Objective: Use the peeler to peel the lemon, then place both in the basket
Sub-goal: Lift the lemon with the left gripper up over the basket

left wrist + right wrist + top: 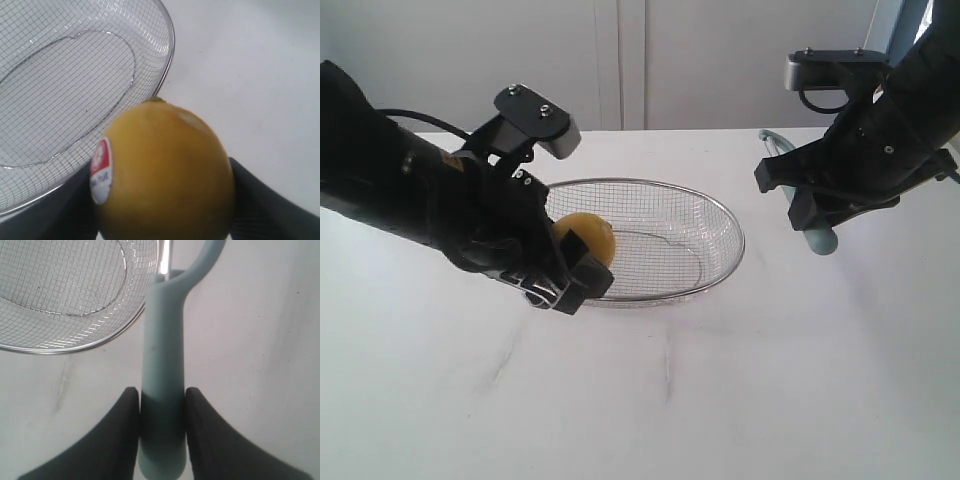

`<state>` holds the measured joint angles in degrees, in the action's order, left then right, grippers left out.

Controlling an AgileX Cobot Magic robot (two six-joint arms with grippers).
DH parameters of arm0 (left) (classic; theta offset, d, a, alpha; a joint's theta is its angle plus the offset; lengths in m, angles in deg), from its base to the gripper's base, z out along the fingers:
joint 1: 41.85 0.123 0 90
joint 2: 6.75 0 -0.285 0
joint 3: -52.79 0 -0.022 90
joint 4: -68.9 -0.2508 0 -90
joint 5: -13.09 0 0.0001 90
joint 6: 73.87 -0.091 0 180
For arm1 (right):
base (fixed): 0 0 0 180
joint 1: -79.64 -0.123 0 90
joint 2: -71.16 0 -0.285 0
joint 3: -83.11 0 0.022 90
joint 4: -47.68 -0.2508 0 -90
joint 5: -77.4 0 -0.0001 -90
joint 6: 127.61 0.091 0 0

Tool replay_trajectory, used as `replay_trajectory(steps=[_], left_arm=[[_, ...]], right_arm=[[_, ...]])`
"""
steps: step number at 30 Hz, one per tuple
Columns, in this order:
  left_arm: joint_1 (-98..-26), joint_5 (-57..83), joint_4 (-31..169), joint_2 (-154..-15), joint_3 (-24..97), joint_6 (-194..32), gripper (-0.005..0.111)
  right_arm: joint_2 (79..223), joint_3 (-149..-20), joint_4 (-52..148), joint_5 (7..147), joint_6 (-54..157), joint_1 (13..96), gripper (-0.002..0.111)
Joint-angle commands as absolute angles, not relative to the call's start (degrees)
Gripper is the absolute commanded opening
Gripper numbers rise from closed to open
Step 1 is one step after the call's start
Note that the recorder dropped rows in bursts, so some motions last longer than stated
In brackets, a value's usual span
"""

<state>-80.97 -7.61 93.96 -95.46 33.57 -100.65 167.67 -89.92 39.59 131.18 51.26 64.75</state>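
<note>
My left gripper [582,262] is shut on the yellow lemon [588,236], holding it above the left end of the silver wire basket [720,215]. The left wrist view has the lemon [165,170] filling the space between both black fingers [260,200], its red-and-white sticker turned to one side, with the basket [167,65] just beyond. My right gripper [817,225] is shut on the teal peeler [820,241], held in the air to the right of the basket. In the right wrist view both fingers [125,425] clamp the peeler handle [162,390]; its head runs out of frame.
The white tabletop [650,400] spreads all round the basket. A pale wall [700,60] rises behind the table's far edge. Both black arms hang over the table at either end of the basket.
</note>
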Motion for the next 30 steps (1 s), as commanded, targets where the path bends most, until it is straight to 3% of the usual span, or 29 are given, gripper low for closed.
replay_trajectory(steps=[1,19,30], left_arm=[[-77.8,-10.83,100.35,-94.52,33.31,-106.66,0.0],[-60.32,-25.6,135.12,-94.52,33.31,-143.13,0.0],[-56.07,-28.55,140.45,-94.52,33.31,-152.52,0.0]], right_arm=[[167.17,-90.44,40.03,131.04,51.1,64.83,0.0],[167.17,-90.44,39.6,131.62,51.1,64.83,0.0],[167.31,-90.44,36.35,132.83,50.96,64.83,0.0]])
